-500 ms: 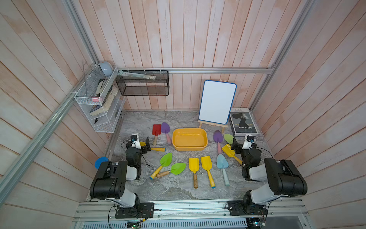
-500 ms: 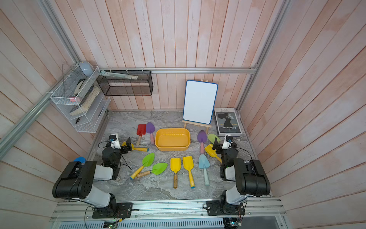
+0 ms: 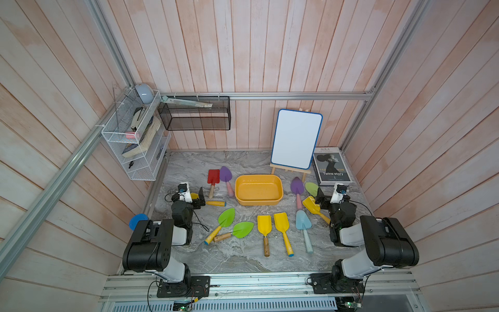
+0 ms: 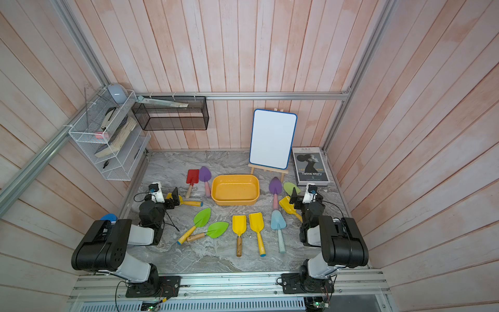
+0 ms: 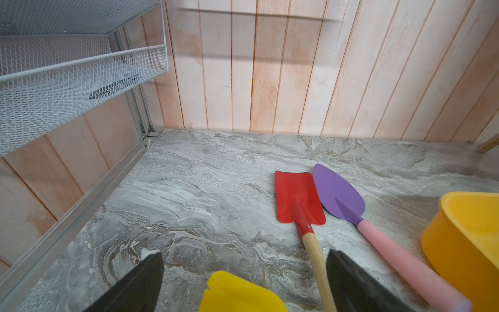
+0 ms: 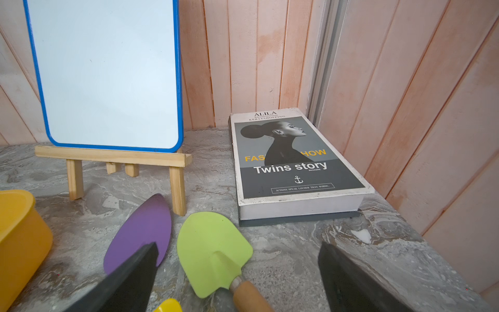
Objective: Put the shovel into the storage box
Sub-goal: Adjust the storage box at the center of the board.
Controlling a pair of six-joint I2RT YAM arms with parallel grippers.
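Yellow-orange plastic, the storage box (image 3: 258,177) sits mid-table in both top views with nothing in it. Every shovel I can see lies outside it on the grey marbled table (image 3: 237,259). At the box's 9 o'clock the left gripper (image 3: 200,198) hangs low, its fingers (image 5: 140,281) spread wide with nothing gripped. In the left wrist view the blade of a yellow shovel (image 5: 237,293) lies under the gap. One finger crosses the wooden handle of the red shovel (image 5: 298,198), though I cannot tell whether it touches. At the box's 3 o'clock the right gripper (image 3: 320,197) is also wide apart and holds nothing. A lime-green shovel (image 6: 213,251) lies below its gap, and one finger overlaps a purple shovel (image 6: 140,229). A wood-handled yellow shovel (image 3: 264,224) lies at the box's 6 o'clock.
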